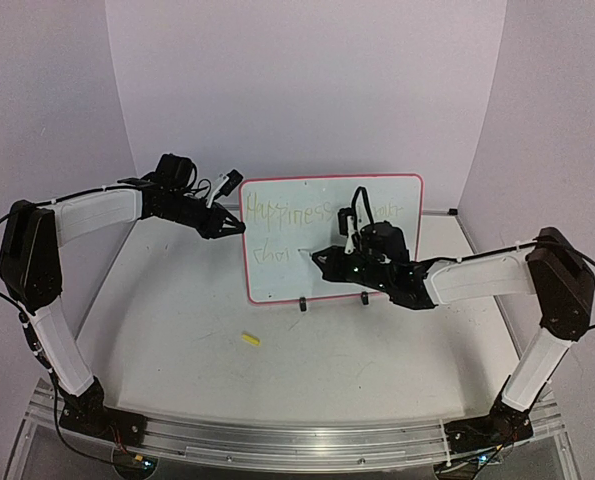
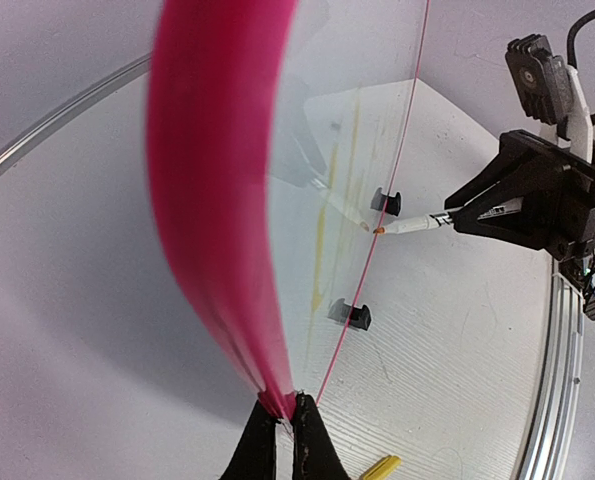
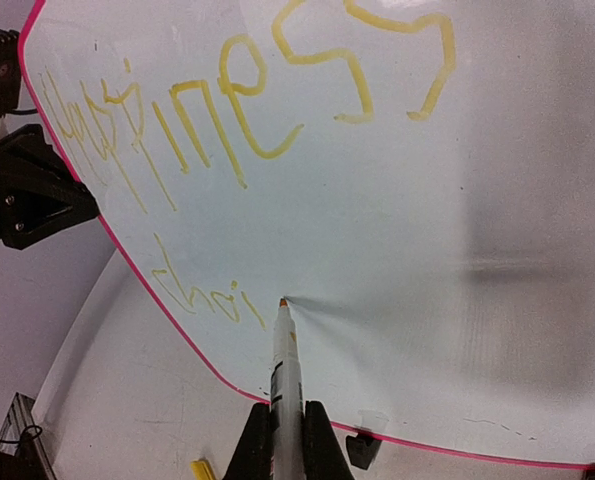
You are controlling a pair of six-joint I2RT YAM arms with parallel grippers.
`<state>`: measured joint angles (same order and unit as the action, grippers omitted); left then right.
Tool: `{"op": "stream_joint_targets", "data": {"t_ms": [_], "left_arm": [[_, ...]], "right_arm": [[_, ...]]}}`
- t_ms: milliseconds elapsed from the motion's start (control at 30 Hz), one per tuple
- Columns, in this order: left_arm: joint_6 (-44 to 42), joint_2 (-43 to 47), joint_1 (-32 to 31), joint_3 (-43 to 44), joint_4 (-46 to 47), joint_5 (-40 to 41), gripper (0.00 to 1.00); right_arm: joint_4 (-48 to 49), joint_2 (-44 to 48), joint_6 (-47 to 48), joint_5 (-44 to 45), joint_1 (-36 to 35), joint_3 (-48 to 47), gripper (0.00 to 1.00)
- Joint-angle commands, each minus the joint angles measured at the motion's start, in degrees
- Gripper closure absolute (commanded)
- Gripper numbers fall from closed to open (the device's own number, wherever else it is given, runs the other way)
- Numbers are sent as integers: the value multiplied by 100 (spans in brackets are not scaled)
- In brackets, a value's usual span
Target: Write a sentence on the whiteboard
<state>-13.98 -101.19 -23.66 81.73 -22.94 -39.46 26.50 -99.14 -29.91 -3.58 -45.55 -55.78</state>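
Observation:
The whiteboard [image 1: 277,270] stands upright on two black clip feet at the table's middle. Faint yellow writing [image 1: 289,211] reads "Happiness" on top, with "choi" [image 3: 192,290] begun below. My left gripper [image 1: 239,226] is shut on the board's left edge; the left wrist view shows that pink edge [image 2: 217,200] between its jaws [image 2: 285,415]. My right gripper [image 3: 285,430] is shut on a white marker [image 3: 285,370], whose tip touches the board just right of "choi". It also shows in the top view [image 1: 327,258].
A yellow marker cap [image 1: 250,340] lies on the table in front of the board, also seen in the left wrist view [image 2: 381,466]. White walls enclose the table on three sides. A metal rail [image 1: 297,435] runs along the near edge.

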Motion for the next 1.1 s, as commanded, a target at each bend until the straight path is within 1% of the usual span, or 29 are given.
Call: {"op": "stream_joint_targets", "data": {"t_ms": [0, 233, 533, 1067], "left_arm": [[-163, 226, -77, 43, 48, -74, 100], [-171, 217, -77, 51, 53, -71, 100], [-159, 210, -77, 62, 51, -79, 100], [-159, 264, -83, 53, 51, -87, 100]], "right_arm": [[195, -154, -20, 74, 64, -292, 100], [188, -334, 35, -159, 64, -413, 100], [185, -372, -171, -284, 64, -105, 100], [176, -15, -147, 95, 60, 74, 100]]}}
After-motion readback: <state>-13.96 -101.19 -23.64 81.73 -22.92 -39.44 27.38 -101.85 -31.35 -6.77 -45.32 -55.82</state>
